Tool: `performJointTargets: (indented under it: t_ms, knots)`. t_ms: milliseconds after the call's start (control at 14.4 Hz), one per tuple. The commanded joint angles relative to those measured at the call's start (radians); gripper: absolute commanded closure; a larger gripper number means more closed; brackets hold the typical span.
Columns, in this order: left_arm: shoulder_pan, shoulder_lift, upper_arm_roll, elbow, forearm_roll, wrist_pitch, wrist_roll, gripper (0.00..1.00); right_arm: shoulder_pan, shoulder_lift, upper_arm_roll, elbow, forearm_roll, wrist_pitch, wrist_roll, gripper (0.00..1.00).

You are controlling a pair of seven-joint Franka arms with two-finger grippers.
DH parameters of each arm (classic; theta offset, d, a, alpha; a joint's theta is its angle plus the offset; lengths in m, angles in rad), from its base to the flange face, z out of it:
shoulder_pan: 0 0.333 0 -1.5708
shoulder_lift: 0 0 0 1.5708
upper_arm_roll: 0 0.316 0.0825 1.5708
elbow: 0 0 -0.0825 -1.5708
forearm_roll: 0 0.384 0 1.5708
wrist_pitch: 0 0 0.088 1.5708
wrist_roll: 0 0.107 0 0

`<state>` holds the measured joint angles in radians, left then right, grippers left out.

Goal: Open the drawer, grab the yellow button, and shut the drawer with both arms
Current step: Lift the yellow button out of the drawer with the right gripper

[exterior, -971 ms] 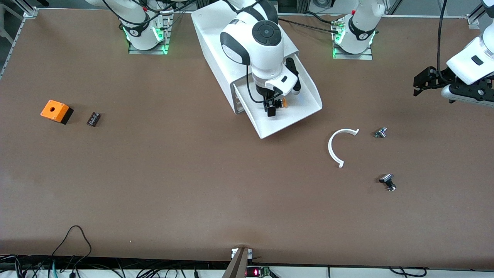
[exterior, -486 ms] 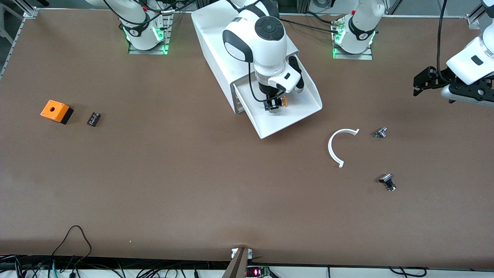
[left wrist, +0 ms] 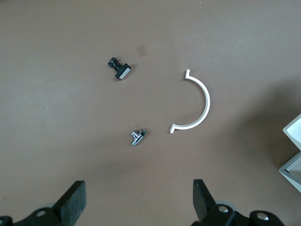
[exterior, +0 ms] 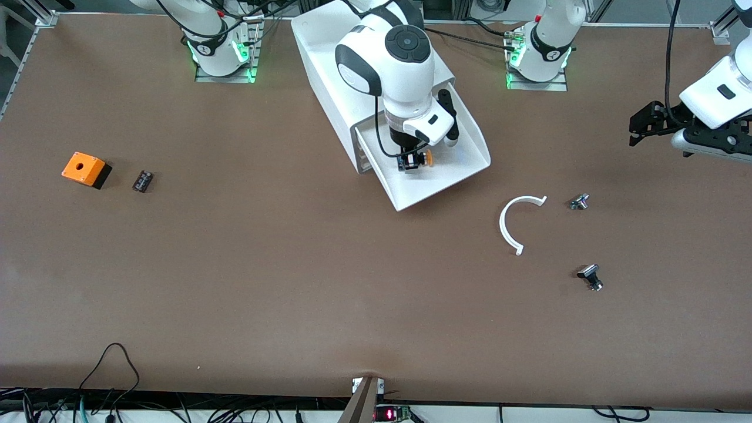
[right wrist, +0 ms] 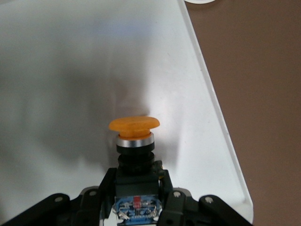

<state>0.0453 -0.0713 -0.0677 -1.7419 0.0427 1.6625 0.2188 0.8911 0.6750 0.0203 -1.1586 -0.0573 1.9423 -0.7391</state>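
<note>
Gripping the button (right wrist: 134, 141) by its black body with the right gripper (exterior: 411, 161), over the open drawer (exterior: 464, 167). Waiting with the left gripper (left wrist: 136, 209) spread wide above the table (exterior: 264, 264).

Even, diffuse overhead lighting; the brown surface (exterior: 247, 264) is matte, without glare, and objects on it cast only short, soft shadows; green indicator lights glow at both arm bases; the white drawer (right wrist: 207, 94) floor reads bright, with a broad grey shadow across it in the right wrist view; a soft shadow darkens the surface's edge nearest the front camera; front view sharp throughout.
</note>
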Motion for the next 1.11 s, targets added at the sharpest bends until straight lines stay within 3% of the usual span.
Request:
performJointTargets:
  t_ms: [0,416,486,832,1040]
  knots:
    - [0.001,0.013,-0.006,0.033,0.017,-0.027,-0.010,0.00,0.009,-0.073,-0.010,0.037,-0.012,-0.097,0.069,0.71]
    - [0.001,0.013,-0.004,0.033,0.017,-0.029,-0.010,0.00,-0.029,-0.195,-0.111,0.051,-0.001,-0.134,0.129,0.71]
    - [0.001,0.013,-0.006,0.033,0.017,-0.029,-0.010,0.00,-0.049,-0.199,-0.118,0.050,-0.006,-0.137,0.130,0.69]
    - [0.001,0.013,-0.004,0.033,0.017,-0.029,-0.010,0.00,-0.067,-0.199,-0.269,0.042,0.005,-0.169,0.159,0.69]
    - [0.001,0.013,-0.004,0.033,0.017,-0.029,-0.010,0.00,-0.101,-0.189,-0.275,0.017,0.051,-0.174,0.253,0.70]
